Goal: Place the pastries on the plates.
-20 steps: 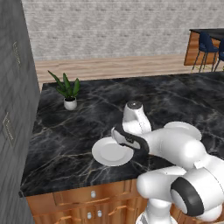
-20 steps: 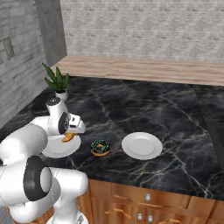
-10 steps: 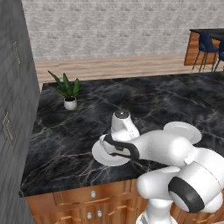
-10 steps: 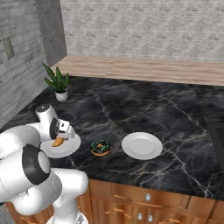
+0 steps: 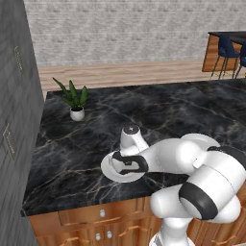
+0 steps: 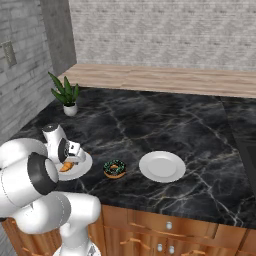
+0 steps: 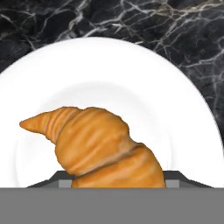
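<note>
The golden croissant sits low over the left white plate, with my gripper shut on it; in the hand view the gripper hides the pastry's lower part. From the right base view the croissant is held low over that plate. The chocolate donut with sprinkles lies on the counter between the two plates. Right of it lies the second plate, with nothing on it. In the left base view my hand covers most of the left plate.
A small potted plant stands at the back left of the black marble counter. A grey cabinet wall rises to the left. The counter's front edge runs just below the plates.
My gripper has carried the croissant left and down, from above the plate's right side to low over the plate. The donut and right plate have not moved.
</note>
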